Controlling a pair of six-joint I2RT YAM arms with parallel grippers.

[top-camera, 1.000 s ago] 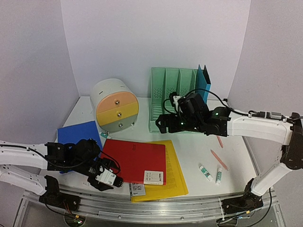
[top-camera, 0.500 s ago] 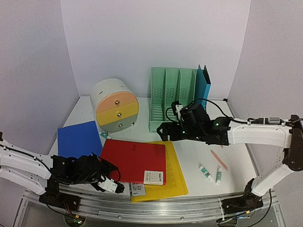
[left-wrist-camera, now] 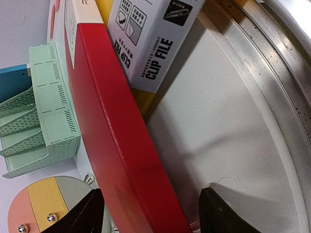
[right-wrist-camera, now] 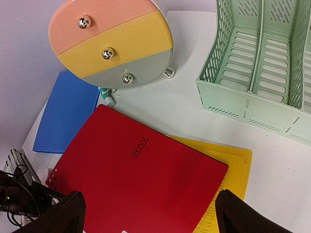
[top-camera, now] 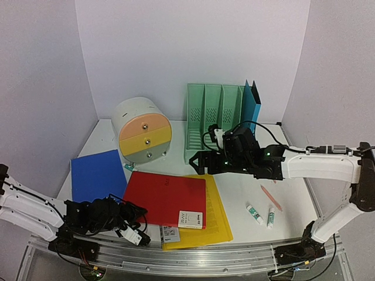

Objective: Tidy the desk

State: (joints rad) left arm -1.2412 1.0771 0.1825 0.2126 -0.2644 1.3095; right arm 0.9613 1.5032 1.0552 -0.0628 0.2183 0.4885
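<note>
The white desk point(top-camera: 246, 187) has a silver rail point(top-camera: 205, 254) along its front. A red folder point(top-camera: 167, 199) lies on a yellow folder point(top-camera: 220, 216) near the front. My left gripper point(top-camera: 133, 234) is low at the red folder's front left corner. In the left wrist view the left gripper point(left-wrist-camera: 150, 216) is open, with the red folder's edge point(left-wrist-camera: 112, 131) running between its fingers. My right gripper point(top-camera: 199, 163) hovers over the red folder's far right corner. In the right wrist view it point(right-wrist-camera: 155, 216) is open and empty above the red cover point(right-wrist-camera: 136, 179).
A blue folder point(top-camera: 96, 171) lies at the left. A round drawer unit point(top-camera: 142, 129) and a green file rack point(top-camera: 214, 120) holding a blue binder point(top-camera: 252, 102) stand at the back. A clip file box point(top-camera: 190, 219) sits on the yellow folder. Two glue sticks point(top-camera: 254, 213) and pink pens point(top-camera: 271, 198) lie at the right.
My left arm has dropped and drawn back toward the front rail, its gripper settling at the red folder's front left corner. My right gripper has come nearer and lower over the folder.
</note>
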